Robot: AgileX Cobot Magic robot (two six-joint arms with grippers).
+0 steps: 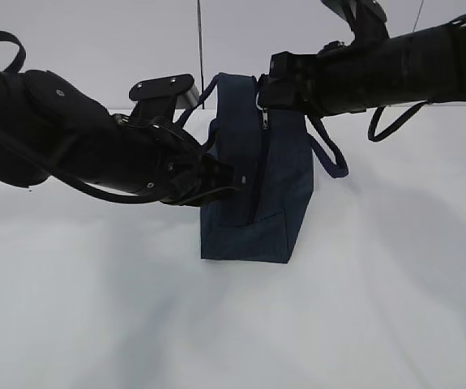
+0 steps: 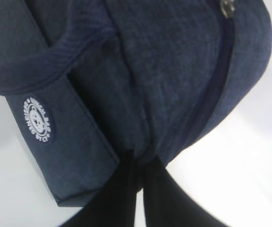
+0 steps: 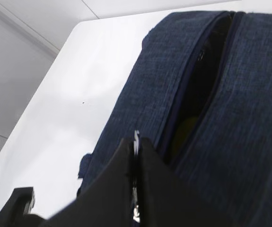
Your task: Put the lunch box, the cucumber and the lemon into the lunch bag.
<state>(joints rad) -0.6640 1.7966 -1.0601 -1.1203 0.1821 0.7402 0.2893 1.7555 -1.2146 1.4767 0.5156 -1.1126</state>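
Observation:
The navy lunch bag stands on end in the middle of the white table. My left gripper is shut on a fold of its fabric low on the left side; in the left wrist view the fingertips pinch the cloth beside the white round logo. My right gripper is at the bag's top, shut on the silver zipper pull. The zipper is partly open, and a yellow patch, possibly the lemon, shows inside. The lunch box and the cucumber are out of view.
One loop handle hangs off the bag's right side and another sticks out on the left behind my left arm. The white table spreads around the bag; its far left edge meets a grey wall.

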